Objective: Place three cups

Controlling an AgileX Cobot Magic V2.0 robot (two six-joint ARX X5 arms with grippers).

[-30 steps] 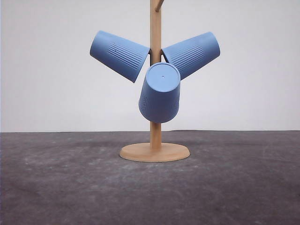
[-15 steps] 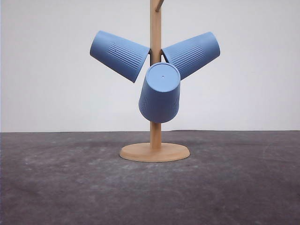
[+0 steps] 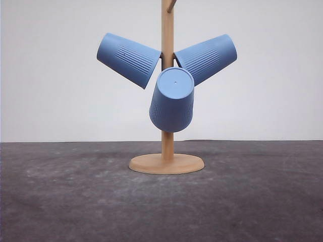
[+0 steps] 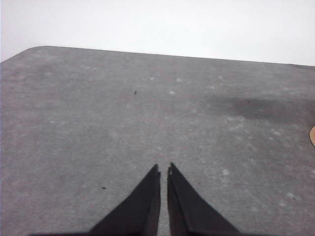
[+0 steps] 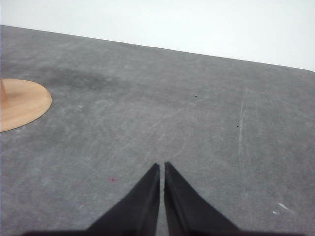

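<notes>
Three light-blue ribbed cups hang on a wooden cup tree (image 3: 167, 136): left cup (image 3: 128, 59), right cup (image 3: 207, 58), front cup (image 3: 172, 100). Left gripper (image 4: 163, 173) and right gripper (image 5: 162, 167) both pinched together, empty, low over grey table (image 3: 60, 201). Judgement: open jaws first, take front cup, lift along its peg, not sideways.

Black, tapered, pointed fingers (image 4: 147, 206)

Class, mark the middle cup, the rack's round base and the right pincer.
middle cup (image 3: 172, 103), front view, on its ribbed side wall
round base (image 3: 186, 164), front view, on its bare wooden top
right pincer (image 5: 162, 169), right wrist view, between its fingertips
</notes>
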